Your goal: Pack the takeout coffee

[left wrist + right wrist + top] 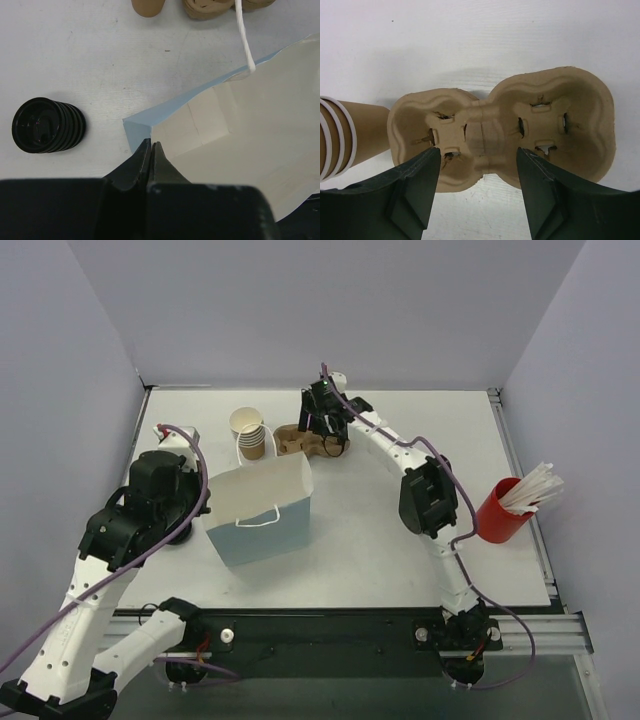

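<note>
No takeout coffee shows in any view. The brown pulp tray lies on the table with both hollows empty, also seen as the tray from above. My right gripper is open above it, its fingers standing on either side of the tray's narrow middle without touching. A light blue paper bag stands open with its white inside showing. My left gripper is shut on the bag's rim near its corner, one finger outside and one inside.
A stack of lidless tan cups stands left of the tray, its side at the cups. A stack of black lids lies left of the bag. A red cup of white straws stands at the right. One of the bag's white rope handles stands up from its back rim, the other hangs at its front.
</note>
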Available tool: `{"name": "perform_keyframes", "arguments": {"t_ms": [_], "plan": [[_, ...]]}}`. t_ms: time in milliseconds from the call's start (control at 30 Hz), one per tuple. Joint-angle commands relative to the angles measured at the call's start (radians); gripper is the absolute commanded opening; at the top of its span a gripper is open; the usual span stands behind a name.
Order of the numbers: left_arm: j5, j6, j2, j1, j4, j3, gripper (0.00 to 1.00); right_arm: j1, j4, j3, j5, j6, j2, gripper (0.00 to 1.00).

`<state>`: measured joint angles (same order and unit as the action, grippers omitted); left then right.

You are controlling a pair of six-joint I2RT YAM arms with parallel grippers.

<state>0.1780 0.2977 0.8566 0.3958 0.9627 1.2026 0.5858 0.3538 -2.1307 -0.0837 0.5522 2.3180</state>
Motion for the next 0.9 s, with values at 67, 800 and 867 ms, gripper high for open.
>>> {"name": "perform_keyframes", "arguments": {"t_ms": [67, 800, 867], "plan": [[-0.011, -0.022, -0.03, -0.006, 0.004, -0.006, 0.0, 0.022, -0.026, -0.037, -0.071, 0.011, 0.024, 0.62], [-0.052, -0.011, -0.064, -0.006, -0.002, 0.009, 0.0, 0.034, -0.039, -0.092, -0.148, -0.037, 0.115, 0.45], [-0.052, -0.009, -0.065, -0.006, -0.007, 0.008, 0.0, 0.032, -0.041, -0.09, -0.159, -0.046, 0.109, 0.41]]}}
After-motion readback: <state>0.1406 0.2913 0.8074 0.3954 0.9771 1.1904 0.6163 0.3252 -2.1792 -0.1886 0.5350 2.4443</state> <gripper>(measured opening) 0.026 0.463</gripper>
